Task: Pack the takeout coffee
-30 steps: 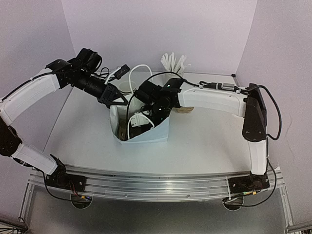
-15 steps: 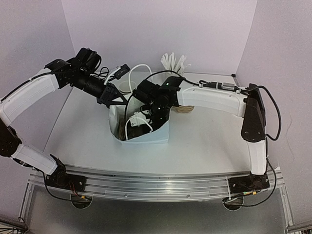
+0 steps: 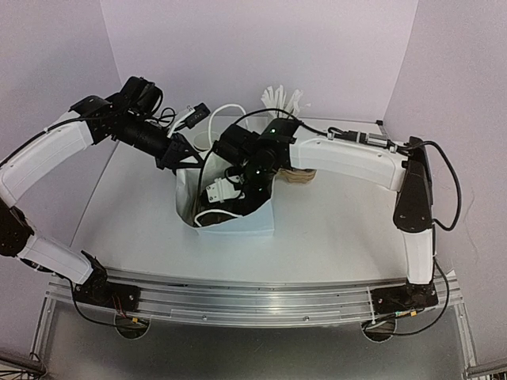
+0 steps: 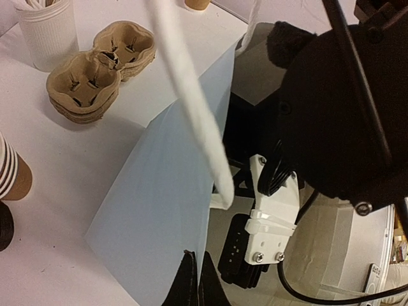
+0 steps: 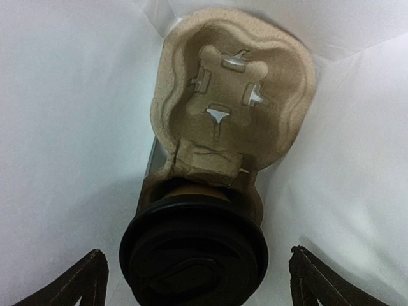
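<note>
Contents, left wrist view:
- Paper bag (image 4: 159, 197), pale blue, open-topped, upright, filling the centre down to 6 o'clock; white inside.
- Bag handle (image 4: 191, 102), a white strap running from 12 o'clock down to the centre.
- Left gripper (image 4: 196, 284), at 6 o'clock, dark fingertips pinched close together at the bag's rim.
- Right arm (image 4: 338, 108), a black housing at 2 o'clock, its white end piece reaching down inside the bag.
- Cup carriers (image 4: 95, 70), moulded brown pulp, stacked, at 10 o'clock on the white table (image 4: 57, 159).
- Ribbed white holder (image 4: 46, 32), at 11 o'clock, just beside the carriers.
- Stack of brown cups (image 4: 13, 175), at 9 o'clock, cut off by the edge.
- Another brown cup (image 4: 197, 4), at 12 o'clock, barely showing.
</note>
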`<state>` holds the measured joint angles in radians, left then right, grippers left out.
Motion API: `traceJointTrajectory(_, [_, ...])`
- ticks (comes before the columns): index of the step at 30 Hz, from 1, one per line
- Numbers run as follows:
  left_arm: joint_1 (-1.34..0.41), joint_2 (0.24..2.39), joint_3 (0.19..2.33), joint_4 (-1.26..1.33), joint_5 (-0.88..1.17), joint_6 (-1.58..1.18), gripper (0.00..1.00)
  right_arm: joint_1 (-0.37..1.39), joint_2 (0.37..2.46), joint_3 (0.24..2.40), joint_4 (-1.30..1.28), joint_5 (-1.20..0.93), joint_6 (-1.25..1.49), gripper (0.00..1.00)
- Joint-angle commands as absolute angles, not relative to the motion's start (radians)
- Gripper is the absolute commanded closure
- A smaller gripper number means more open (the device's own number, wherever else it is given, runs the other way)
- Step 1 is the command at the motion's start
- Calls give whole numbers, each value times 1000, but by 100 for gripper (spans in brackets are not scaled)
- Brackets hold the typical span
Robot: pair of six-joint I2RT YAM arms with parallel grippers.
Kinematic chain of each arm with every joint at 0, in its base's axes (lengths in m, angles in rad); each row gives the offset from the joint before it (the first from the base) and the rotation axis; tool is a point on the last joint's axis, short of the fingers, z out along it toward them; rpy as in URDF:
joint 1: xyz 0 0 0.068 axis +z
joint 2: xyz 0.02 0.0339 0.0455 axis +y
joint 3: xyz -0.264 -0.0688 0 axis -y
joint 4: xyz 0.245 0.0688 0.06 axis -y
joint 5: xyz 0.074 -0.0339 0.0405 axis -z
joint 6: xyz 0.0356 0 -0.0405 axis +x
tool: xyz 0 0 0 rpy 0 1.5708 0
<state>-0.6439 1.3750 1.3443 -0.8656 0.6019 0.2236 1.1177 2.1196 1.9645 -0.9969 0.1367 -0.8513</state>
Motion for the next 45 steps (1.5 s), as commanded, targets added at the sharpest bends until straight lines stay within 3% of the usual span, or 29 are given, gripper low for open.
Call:
traceJointTrajectory(1, [-652,1390,1354,-968,479,266,100,1132,2023,2022,-1025,93,-833,5])
traceJointTrajectory(25, [-659,1374,1364,-952,407,303,100,1132,1917,2072,-1004,43,-769,6])
traceJointTrajectory(36, [-667,1362,1361,-938,414,287,100,1115,1803,2021,-795,-11,-594,7])
traceJointTrajectory(45, [-667,1359,1364,-939,459,289,100,1090,1723,2001,-671,85,-390,9])
